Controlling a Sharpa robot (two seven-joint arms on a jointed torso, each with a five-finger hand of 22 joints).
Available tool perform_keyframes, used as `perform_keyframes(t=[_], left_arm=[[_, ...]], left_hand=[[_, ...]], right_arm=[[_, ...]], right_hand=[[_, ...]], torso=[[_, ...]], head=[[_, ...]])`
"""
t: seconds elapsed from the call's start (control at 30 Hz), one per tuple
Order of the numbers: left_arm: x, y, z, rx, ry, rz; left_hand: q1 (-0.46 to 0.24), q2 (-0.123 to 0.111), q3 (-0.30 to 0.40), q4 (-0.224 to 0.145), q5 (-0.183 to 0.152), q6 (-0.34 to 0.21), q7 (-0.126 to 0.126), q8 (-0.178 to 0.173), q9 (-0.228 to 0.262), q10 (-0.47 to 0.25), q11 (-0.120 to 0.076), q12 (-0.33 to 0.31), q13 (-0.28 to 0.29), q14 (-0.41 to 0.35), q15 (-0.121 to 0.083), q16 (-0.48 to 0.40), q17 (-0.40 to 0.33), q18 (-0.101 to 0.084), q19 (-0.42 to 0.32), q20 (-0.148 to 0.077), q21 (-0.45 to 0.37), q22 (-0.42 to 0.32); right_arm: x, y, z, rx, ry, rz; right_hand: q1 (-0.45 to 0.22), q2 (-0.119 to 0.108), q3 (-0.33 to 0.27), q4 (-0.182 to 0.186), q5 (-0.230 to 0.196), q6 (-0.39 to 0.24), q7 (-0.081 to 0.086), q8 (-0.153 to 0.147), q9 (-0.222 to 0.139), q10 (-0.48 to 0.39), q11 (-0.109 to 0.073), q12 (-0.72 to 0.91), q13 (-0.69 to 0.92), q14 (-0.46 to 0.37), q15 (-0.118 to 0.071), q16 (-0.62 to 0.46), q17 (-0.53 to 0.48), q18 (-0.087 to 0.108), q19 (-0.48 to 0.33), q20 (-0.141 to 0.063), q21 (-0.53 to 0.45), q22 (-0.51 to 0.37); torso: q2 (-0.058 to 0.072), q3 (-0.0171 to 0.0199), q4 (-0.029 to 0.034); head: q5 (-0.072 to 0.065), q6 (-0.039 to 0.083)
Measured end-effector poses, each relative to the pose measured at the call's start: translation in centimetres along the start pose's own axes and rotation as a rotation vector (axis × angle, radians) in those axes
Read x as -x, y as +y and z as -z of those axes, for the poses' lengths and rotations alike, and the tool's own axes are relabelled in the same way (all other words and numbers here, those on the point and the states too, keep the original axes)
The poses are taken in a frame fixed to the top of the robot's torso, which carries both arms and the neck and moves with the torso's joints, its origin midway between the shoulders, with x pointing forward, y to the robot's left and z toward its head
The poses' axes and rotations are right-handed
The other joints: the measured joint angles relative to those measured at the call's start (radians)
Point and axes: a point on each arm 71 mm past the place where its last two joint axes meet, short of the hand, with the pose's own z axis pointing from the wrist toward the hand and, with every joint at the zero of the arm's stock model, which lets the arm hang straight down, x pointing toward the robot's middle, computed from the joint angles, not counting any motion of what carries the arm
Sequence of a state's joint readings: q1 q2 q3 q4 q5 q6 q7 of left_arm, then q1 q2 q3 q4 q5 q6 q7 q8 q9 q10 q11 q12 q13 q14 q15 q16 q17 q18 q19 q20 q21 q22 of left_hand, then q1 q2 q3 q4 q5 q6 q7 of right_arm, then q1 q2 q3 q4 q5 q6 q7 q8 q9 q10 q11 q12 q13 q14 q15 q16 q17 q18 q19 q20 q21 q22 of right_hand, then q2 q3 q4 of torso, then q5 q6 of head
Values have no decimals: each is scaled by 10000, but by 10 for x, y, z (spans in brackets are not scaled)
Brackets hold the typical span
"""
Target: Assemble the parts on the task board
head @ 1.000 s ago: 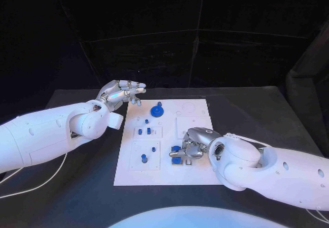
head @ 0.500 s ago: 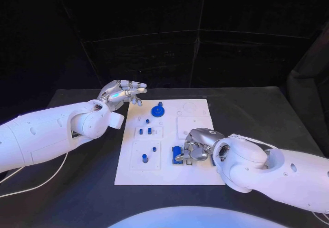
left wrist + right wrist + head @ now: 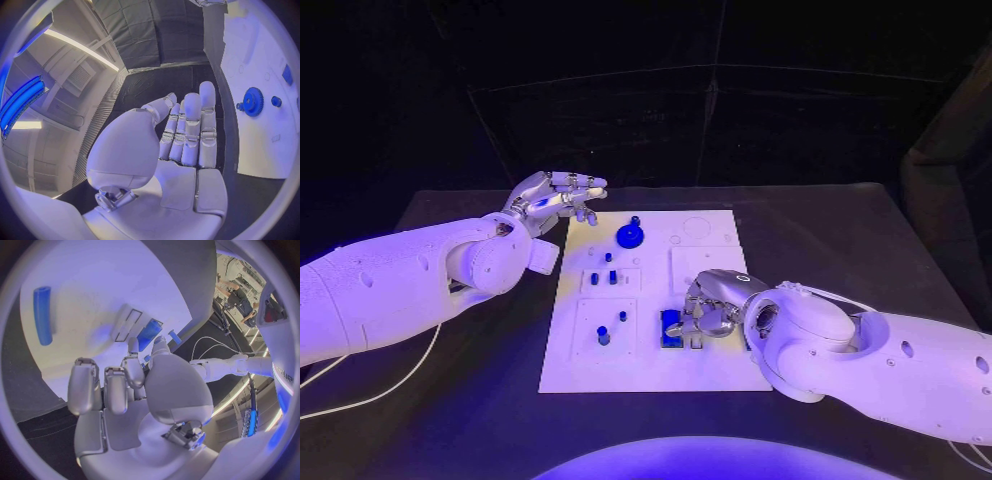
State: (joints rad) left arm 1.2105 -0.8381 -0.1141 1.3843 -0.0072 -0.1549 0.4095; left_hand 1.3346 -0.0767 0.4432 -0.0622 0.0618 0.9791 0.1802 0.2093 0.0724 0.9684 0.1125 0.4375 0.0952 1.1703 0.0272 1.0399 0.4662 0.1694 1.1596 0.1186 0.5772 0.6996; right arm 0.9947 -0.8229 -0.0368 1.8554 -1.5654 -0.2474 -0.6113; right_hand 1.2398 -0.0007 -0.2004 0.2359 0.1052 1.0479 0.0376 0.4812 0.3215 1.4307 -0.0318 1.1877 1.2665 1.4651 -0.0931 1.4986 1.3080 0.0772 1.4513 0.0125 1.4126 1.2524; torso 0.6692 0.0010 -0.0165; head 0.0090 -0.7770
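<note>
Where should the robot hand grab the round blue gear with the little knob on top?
Probably by the knob, from straight above. The blue gear lies flat on the task board, so its thin toothed rim offers little to pinch, while the knob sticks up in the middle. The left robot hand hovers nearest, fingers apart and holding nothing, just beside the board's far left corner.

Empty left robot hand, fingers extended, beside task board, blue gear

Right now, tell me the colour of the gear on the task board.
Blue; the gear shows best in the left wrist view.
</note>
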Motion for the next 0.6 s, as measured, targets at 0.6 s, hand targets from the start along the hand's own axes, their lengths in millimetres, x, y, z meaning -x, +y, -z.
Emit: perform_keyframes(t=[0.6], left_arm=[[0, 0, 0, 16, -9, -6]], left_hand=[[0, 0, 0, 0, 0, 0, 0, 0, 1, 0, 0, 0, 1, 0, 0, 0, 1, 0, 0, 0, 0, 0]], right_arm=[[4, -1, 2, 408, -388, -227]], right_hand=[[274, 108, -147, 1, 173, -76, 76, -130, 4, -54, 54, -187, -41, 0, 1, -25, -2, 1, -1, 1, 0, -4]], torso=[[6, 12, 0]], head=[[14, -1]])
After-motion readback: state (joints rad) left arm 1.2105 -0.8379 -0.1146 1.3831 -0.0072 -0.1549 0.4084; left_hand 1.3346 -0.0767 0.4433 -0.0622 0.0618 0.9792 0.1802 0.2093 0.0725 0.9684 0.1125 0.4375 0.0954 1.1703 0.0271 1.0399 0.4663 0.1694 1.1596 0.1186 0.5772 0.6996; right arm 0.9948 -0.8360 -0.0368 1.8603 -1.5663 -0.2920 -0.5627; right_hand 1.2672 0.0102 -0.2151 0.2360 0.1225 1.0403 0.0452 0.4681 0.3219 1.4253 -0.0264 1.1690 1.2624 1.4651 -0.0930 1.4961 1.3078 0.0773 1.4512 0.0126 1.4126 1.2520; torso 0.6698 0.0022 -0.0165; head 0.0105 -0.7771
